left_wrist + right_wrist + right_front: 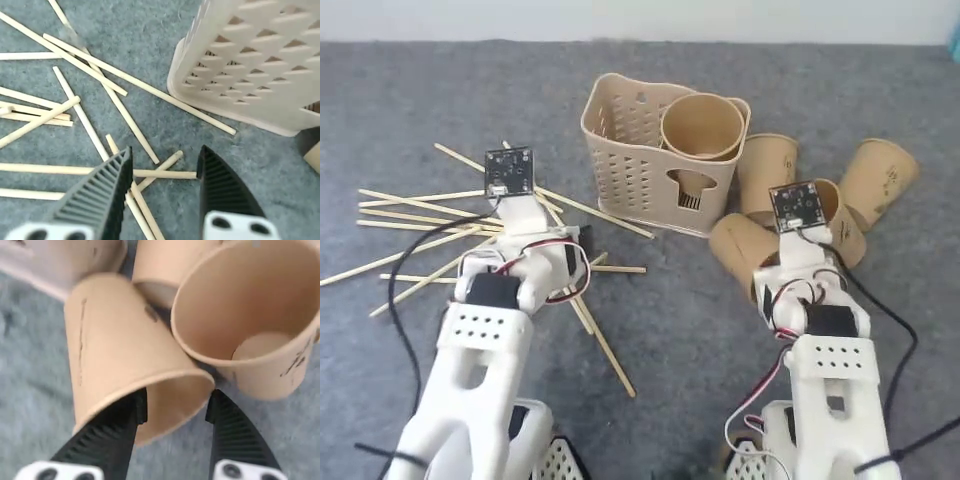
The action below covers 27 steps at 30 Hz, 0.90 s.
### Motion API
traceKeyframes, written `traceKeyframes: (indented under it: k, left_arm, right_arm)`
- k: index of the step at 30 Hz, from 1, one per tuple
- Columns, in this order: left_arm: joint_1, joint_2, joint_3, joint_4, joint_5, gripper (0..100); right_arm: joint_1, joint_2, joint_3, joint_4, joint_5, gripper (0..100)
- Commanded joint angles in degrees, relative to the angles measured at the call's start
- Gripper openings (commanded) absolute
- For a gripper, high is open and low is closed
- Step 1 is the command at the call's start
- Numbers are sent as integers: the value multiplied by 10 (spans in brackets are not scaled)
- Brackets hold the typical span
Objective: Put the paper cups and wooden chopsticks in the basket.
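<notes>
Left gripper (165, 156): jaws apart, nothing held, poised low over the wooden chopsticks (140, 84). The sticks lie scattered and crossing on the grey carpet (700, 320), all to the left of the basket (638, 175). One long stick runs close along the basket's foot.

Right gripper (178, 395): jaws apart, set either side of the rim of a tipped cup (115, 340). That cup lies on its side, mouth toward the wrist. Whether a finger touches the rim cannot be determined. A second cup (250, 315) lies tilted against the tipped cup, with its open mouth also facing the wrist.

Further out, a third cup (767, 165) sits just beside the basket's right wall; its attitude cannot be determined. A fourth cup (878, 180) lies on its side at the far right of the group.

The basket stands upright at the centre rear of the carpet. One paper cup (702, 125) stands inside it at the right end, mouth up.
</notes>
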Motion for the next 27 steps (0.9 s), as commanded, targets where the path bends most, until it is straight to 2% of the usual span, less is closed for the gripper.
traceKeyframes:
  k: [1, 7, 13, 16, 22, 27]
  left_arm:
    - [-4, 27, -3, -35, -3, 199]
    - [-3, 52, -7, -53, -3, 199]
    - [-4, 54, -8, -53, -3, 199]
    - [-4, 54, -8, -53, -3, 199]
    - [-4, 54, -7, -53, -4, 199]
    - [-4, 54, -6, -53, -4, 199]
  right_arm:
    - [-6, -22, -33, -55, -8, 197]
    - [-20, -17, -43, -138, -9, 197]
    - [-81, -17, -52, -148, -9, 197]
    - [-87, -16, -50, -145, -9, 197]
    - [-85, 14, -47, -140, -4, 78]
    - [-85, 122, -87, -138, -3, 84]
